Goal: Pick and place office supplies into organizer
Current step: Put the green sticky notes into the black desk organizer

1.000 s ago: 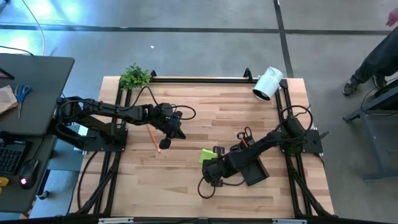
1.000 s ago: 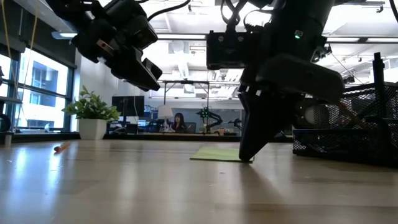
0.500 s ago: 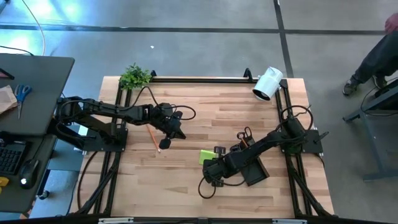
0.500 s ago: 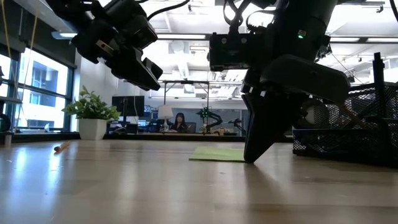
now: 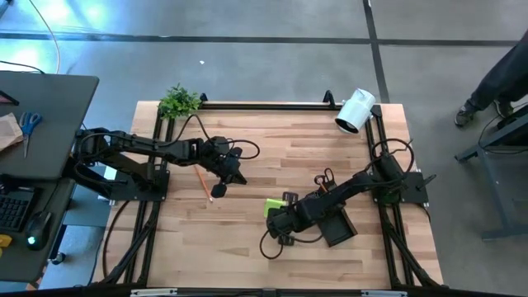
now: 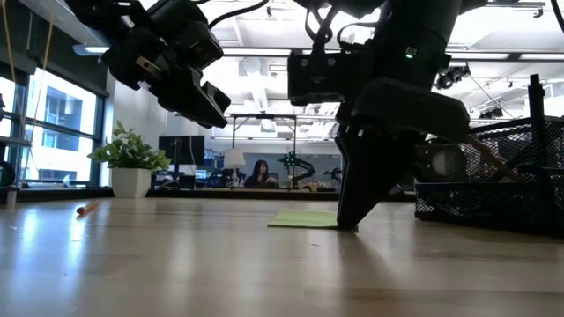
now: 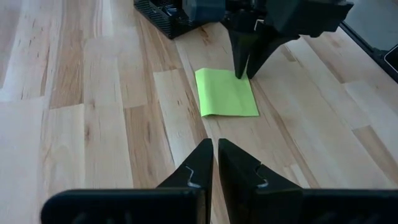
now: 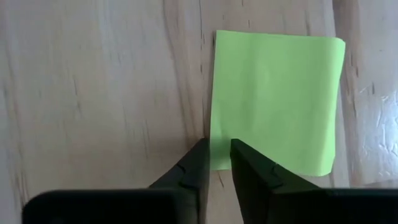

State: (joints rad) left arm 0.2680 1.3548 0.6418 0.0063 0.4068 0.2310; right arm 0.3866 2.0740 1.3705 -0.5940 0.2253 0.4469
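Pressing its tips down at the edge of the lime-green sticky-note pad (image 8: 277, 99), the right gripper (image 8: 216, 158) has its two fingers almost pinched together, with nothing between them. The pad lies flat on the table (image 5: 247, 157), close beside the black organizer (image 5: 337, 227). The pad is thin, so the fingers may just slide over it or push it along the wood without lifting it. They may also pinch only the top sheet. The left gripper (image 7: 213, 163) hangs pinched shut and empty over the bare table, waiting.
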